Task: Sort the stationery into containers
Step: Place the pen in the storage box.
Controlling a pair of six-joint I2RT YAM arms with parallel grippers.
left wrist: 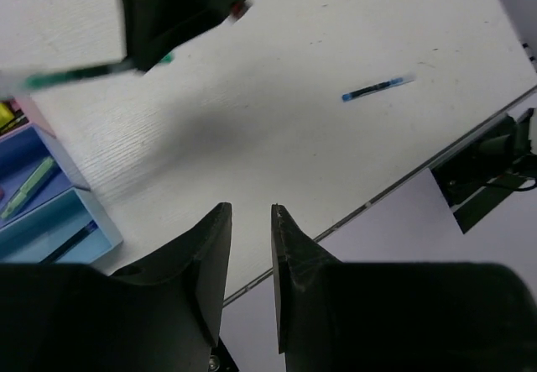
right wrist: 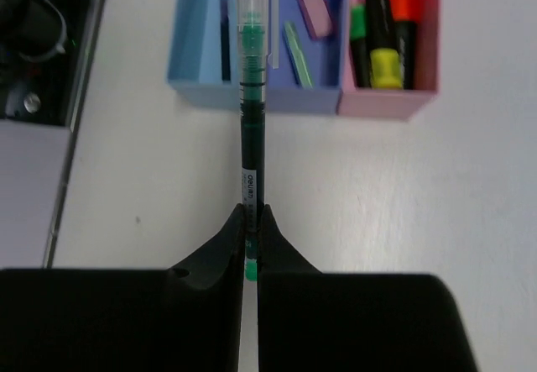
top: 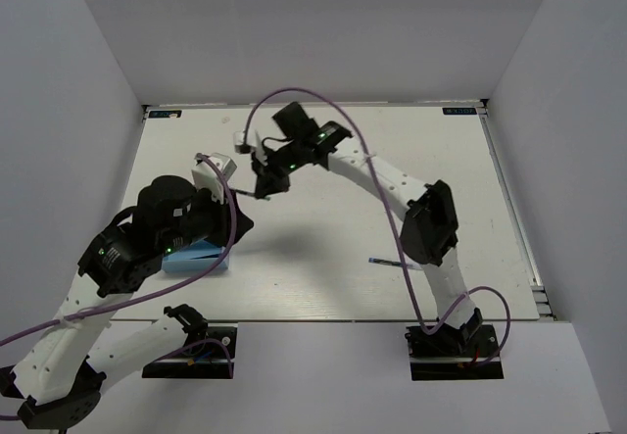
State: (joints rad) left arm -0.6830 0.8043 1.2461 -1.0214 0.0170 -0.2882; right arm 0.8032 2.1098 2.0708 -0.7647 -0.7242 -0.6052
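My right gripper [right wrist: 251, 211] is shut on a green pen [right wrist: 251, 137] with a clear cap and holds it above the table, its tip pointing at the blue box [right wrist: 252, 95]. The pink box [right wrist: 386, 103] adjoins it and holds highlighters [right wrist: 384, 40] with green, yellow and orange ends. The blue box holds a dark pen [right wrist: 224, 36], a pale green item [right wrist: 296, 53] and a purple clip [right wrist: 310, 7]. A blue pen [top: 384, 261] lies on the table; it also shows in the left wrist view [left wrist: 377, 88]. My left gripper [left wrist: 250, 211] is empty, its jaws narrowly apart, above the table beside the blue box [left wrist: 50, 221].
In the top view my left arm [top: 167, 223] hangs over the boxes; only part of the blue box [top: 201, 261] shows and the pink one is hidden. My right gripper [top: 263, 187] is just right of it. The table's near edge [left wrist: 419, 175] runs close to my left fingers.
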